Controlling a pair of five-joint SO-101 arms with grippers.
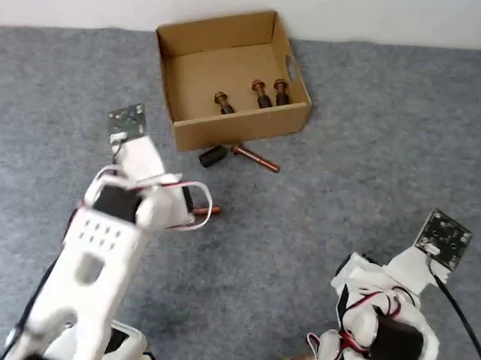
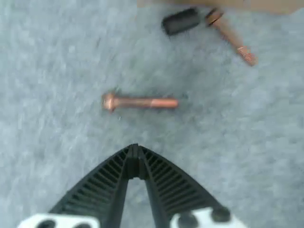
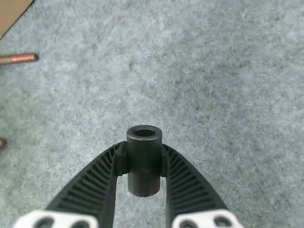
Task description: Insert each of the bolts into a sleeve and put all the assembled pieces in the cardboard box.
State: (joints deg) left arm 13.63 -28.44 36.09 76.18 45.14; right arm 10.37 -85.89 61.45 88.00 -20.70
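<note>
Looking across the bench (image 1: 374,139), with its grey, felt-like nap, I get the layout from the high view. The open cardboard box (image 1: 227,130) sits at the far side. Three assembled pieces (image 1: 260,94) stand in a row near its front wall, each a copper head on a dark sleeve. Just outside that wall lie a loose sleeve (image 1: 213,155), a short black cylinder on its side, and the far bolt (image 1: 256,157), its head just beside that sleeve. The left wrist view adds the finer grain. The far bolt has a flanged head, a smooth copper shank and a threaded tip. The near bolt (image 2: 140,102) is of the same make and lies flat on the nap by itself. It rests a little ahead of the left tool (image 2: 134,151), whose ribbed black fingers are pressed tip to tip with nothing between them. The right wrist view supplies the grip that the high view leaves unclear. The right tool (image 3: 142,154) is clenched on the held sleeve (image 3: 144,183), a matt black tube with thick walls. Its round bore opens toward the camera, and the ribbed pads press both of its sides. The tool is over bare bench, well apart from the box.
</note>
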